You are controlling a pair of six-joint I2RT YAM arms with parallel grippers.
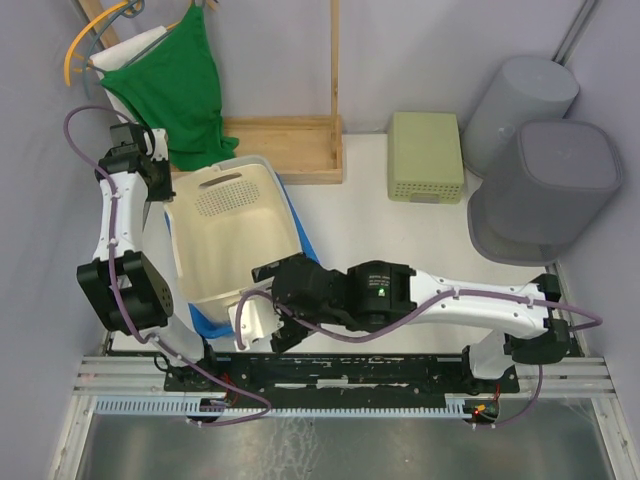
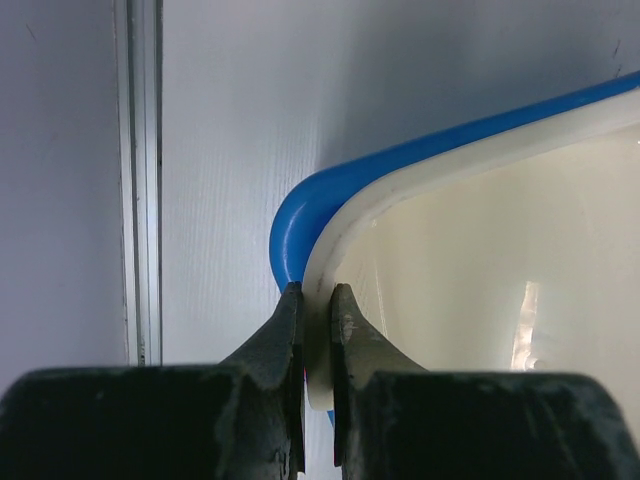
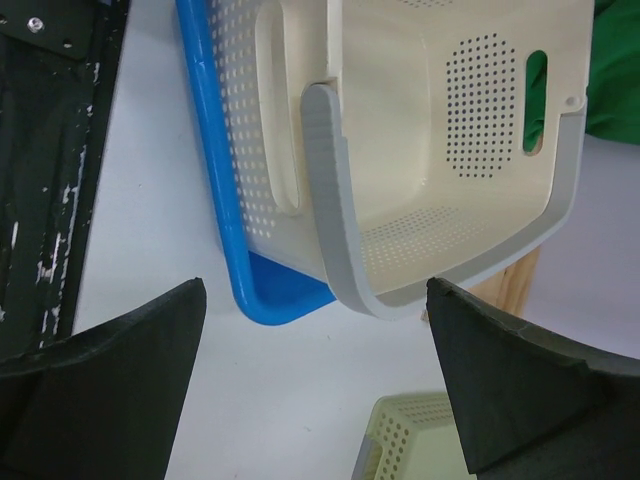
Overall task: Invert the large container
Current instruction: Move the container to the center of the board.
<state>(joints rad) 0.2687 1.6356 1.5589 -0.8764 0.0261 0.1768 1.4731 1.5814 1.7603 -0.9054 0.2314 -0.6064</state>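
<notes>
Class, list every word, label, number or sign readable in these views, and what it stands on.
None can be read. The cream perforated plastic basket, blue plastic tray, pale green box and grey bins show no lettering; the right arm bears a green light and white lettering too small to read.

Large container (image 1: 232, 245): cream plastic, perforated, glossy. Blue bin (image 3: 275, 295): smooth plastic. Green cloth (image 1: 175, 85): soft, matt. Tray (image 1: 290, 150): bare wood.

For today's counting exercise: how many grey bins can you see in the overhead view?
2. The far grey bin stands in the back right corner. The near grey bin sits just in front, partly covering it. More could be hidden out of frame.
</notes>
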